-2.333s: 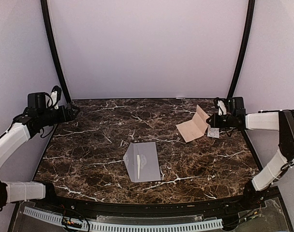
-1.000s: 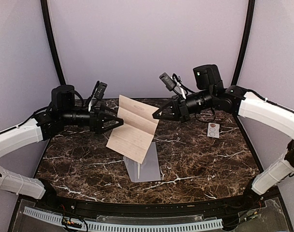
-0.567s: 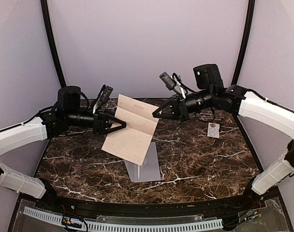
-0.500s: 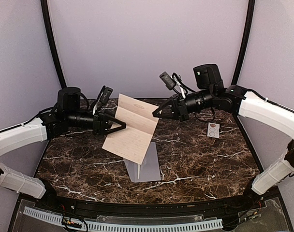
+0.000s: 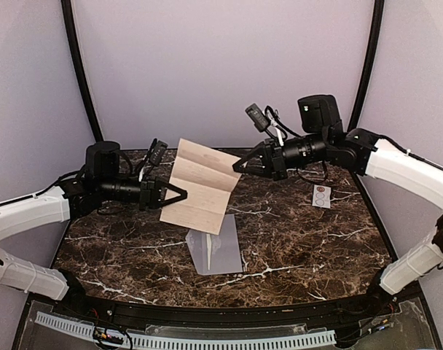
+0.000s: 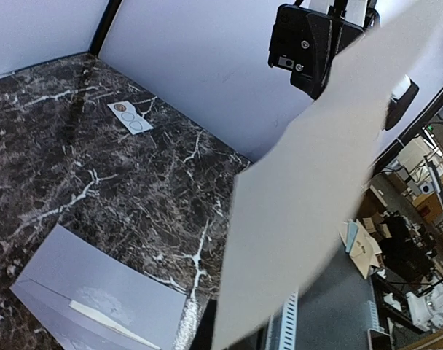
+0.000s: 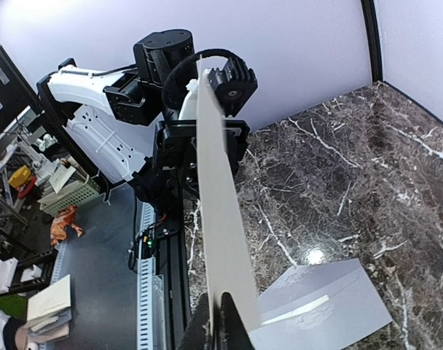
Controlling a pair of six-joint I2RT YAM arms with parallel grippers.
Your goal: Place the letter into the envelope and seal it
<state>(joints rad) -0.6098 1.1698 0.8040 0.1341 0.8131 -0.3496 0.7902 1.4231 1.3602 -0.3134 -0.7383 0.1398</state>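
Low centre of frame, flat on the desk (image 5: 119, 248): envelope (image 5: 218, 255). Above it, mid-frame and off the surface: letter (image 5: 200, 186), pinched at its left edge by left claw (image 5: 181, 195), at its upper right corner by right claw (image 5: 238, 166). Farther right, lying flat: sticker sheet (image 5: 321, 196).

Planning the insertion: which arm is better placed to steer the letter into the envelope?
Probably left: the left gripper pinches the letter low on its side, nearer the envelope lying below; the right gripper holds its top corner, higher up.
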